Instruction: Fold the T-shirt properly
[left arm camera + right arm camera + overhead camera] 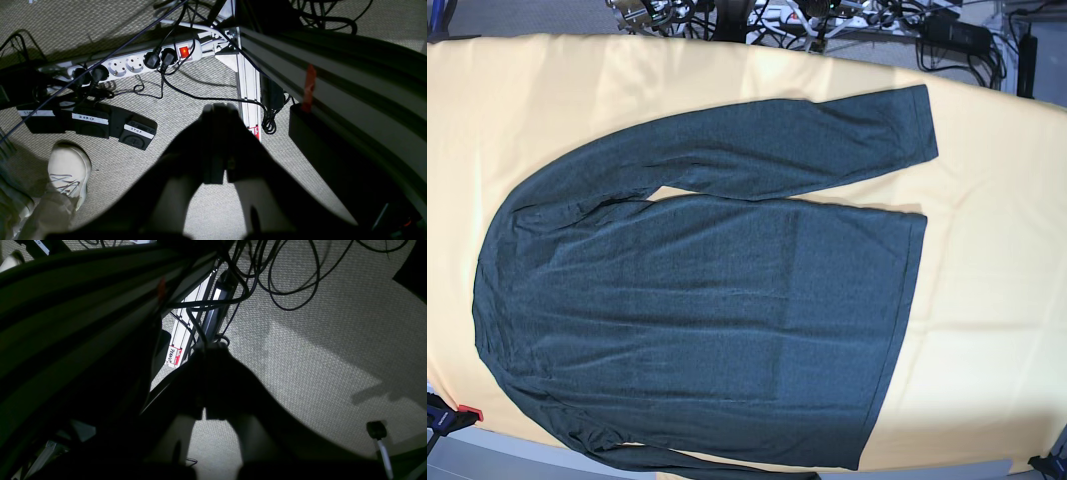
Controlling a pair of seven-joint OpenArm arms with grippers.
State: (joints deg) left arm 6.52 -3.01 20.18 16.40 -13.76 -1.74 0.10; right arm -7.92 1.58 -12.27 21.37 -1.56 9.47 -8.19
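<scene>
Flat shirt (pixel 707 320) overhangs the surface's (pixel 987 330) near edge; both grippers' jaws pressed together, empty, beyond the far edge; a careless pull could drag it off.

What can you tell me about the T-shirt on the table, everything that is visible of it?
The T-shirt is a dark blue, heathered knit with long sleeves and no print. It lies spread flat and unfolded on the pale yellow tablecloth, its plain hem toward the base view's right and its shoulders toward the left. The far sleeve stretches along the body; the near sleeve runs off the bottom edge. Only the cloth touches it; no claw is near it.
</scene>
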